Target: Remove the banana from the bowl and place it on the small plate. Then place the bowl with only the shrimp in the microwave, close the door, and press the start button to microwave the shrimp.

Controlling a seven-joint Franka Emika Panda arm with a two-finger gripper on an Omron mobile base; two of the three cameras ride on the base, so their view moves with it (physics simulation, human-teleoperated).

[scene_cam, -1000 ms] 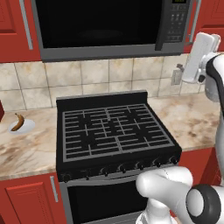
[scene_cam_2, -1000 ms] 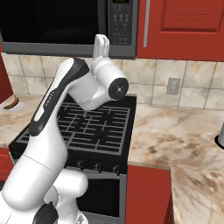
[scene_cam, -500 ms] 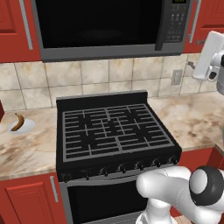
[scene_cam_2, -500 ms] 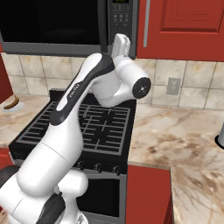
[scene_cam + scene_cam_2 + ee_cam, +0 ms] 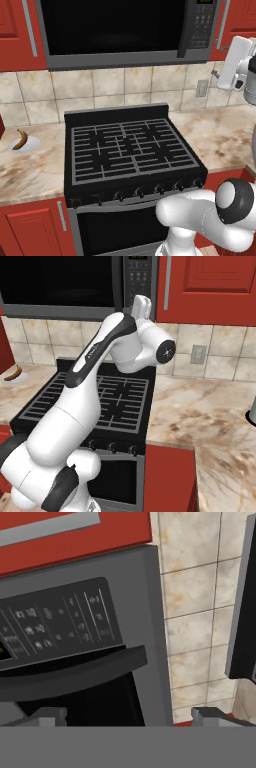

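Lying on marble counter (image 5: 35,170): banana (image 5: 20,139) on small plate (image 5: 26,145) | tool (image 5: 130,714) released, empty

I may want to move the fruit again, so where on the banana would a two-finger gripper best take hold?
Grip the banana across its middle, coming down from above, fingers on either side of its narrow width. It lies flat on the small plate, so its sides are free while its underside is not. The curved, dark ends taper and would likely slip.
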